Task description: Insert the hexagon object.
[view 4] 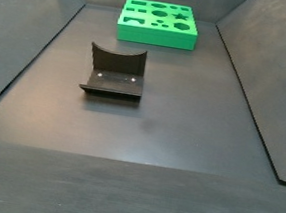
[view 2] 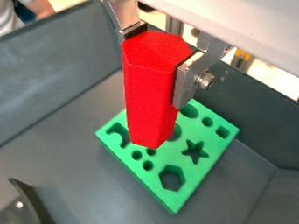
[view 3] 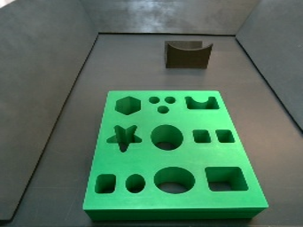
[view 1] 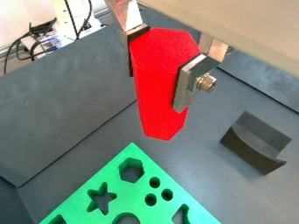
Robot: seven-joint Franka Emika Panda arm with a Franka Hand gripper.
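Over the green board (view 2: 163, 157) — gripper (view 2: 152, 52) clasps the hexagon object (view 2: 149, 96).

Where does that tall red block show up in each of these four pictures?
Wrist view: the hexagon object hangs in the pincer, above the green board.
Wrist view: red block in the pincer, over the board.
Side view: absent.
Side view: absent.
Shared landmark: the green board.

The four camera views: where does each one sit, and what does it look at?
Both wrist views: on the arm, looking down past the hand clamping the tall red hexagon block onto the green shape board.
Side view: raised, board near, dark grey notched block far; no robot.
Side view: opposite end, notched block nearer.
All share the board.
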